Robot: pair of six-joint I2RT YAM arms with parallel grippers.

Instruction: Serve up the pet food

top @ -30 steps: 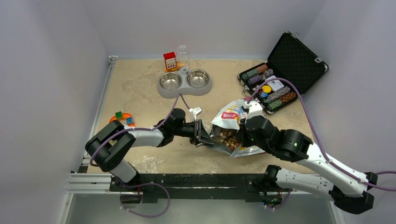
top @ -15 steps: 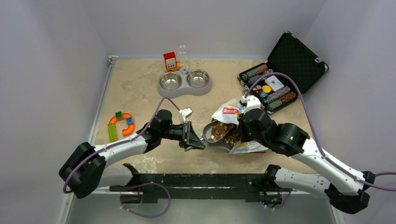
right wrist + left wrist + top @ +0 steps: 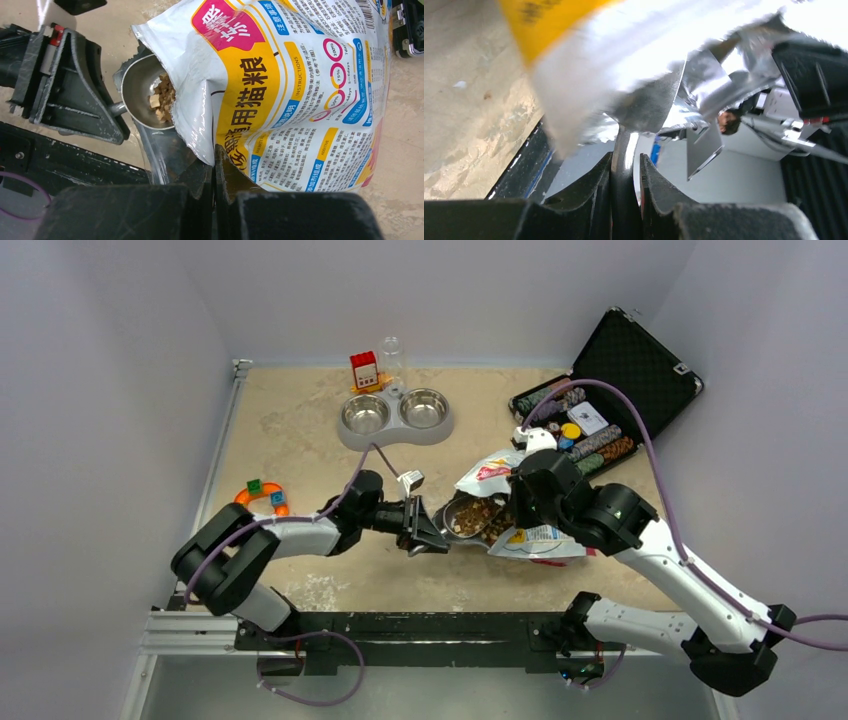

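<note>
Roughly, the serving looks about halfway done. The left gripper [image 3: 625,167] is clamped on the thin handle of the metal scoop [image 3: 137,85]. The scoop's bowl sits right at the mouth of the cat food bag [image 3: 290,75] and carries a load of brown kibble [image 3: 161,97]. In the overhead view, pellets fill the scoop and more seem to lie just inside the bag opening. The right gripper [image 3: 215,155] has its fingers closed on the bag's upper lip, pinching the foil edge so the mouth stands open while the rest of the bag lies on the counter [image 3: 300,440].

So the scooping part appears finished, or very nearly. None of the delivery is done. The double feeder [image 3: 396,440] stands well apart at the far side of the counter, beside a small red-and-white box, and both of its steel bowls look bare from above.

What remains, as I judge it:
- draw the loaded scoop clear of the bag
- carry it level across the open counter to the feeder
- tip it into one of the bowls

The scoop looks well filled, so tilting it on the way could scatter pellets.
</note>
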